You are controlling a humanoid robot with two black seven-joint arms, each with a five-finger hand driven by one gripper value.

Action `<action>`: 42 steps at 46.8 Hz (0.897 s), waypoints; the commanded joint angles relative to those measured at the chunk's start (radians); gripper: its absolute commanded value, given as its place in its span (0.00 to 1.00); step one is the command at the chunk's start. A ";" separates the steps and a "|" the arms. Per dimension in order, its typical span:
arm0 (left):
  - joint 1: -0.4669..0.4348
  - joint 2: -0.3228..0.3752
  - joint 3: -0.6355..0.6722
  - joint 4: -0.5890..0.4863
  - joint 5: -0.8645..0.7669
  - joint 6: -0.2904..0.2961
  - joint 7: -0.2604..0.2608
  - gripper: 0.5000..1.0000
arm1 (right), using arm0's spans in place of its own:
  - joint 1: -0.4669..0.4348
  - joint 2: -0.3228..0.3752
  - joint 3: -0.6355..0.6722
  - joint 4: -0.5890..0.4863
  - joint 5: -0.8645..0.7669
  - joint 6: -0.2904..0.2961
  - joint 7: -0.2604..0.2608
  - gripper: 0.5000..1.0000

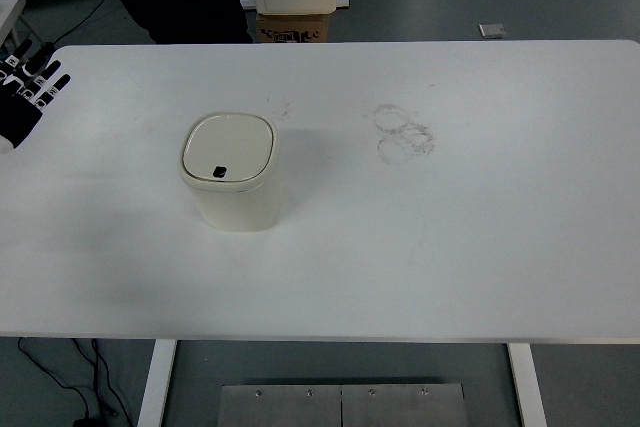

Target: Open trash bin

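The cream trash bin (232,171) is sitting upright and shut left of the counter (500,247) middle, its black latch facing the near edge for pressing, while the left hand (22,95) is hovering at the far-left edge, fingers (45,80) apart, holding nothing.

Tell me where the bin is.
The bin stands left of the table's centre in the head view, lid closed, with the left hand farther left.
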 commanded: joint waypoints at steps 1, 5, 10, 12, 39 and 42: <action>-0.002 0.003 0.000 0.000 0.000 0.000 0.000 1.00 | 0.000 0.000 0.000 0.000 0.000 -0.001 0.000 0.98; -0.002 0.003 0.000 0.000 0.000 0.005 -0.012 1.00 | 0.000 0.000 0.000 0.000 0.000 0.000 0.000 0.98; 0.001 0.004 0.000 0.000 0.002 0.005 -0.025 1.00 | 0.000 0.000 0.000 -0.001 0.000 0.000 0.000 0.98; 0.001 0.003 0.000 0.000 0.002 0.003 -0.025 1.00 | 0.000 0.000 0.000 0.000 0.000 -0.001 0.000 0.98; -0.010 -0.002 0.000 -0.002 0.000 0.009 -0.028 1.00 | 0.000 0.000 0.000 0.000 0.000 0.000 0.000 0.98; -0.010 -0.004 0.000 0.000 0.000 0.012 -0.029 1.00 | 0.000 0.000 0.000 0.000 0.000 0.000 0.000 0.98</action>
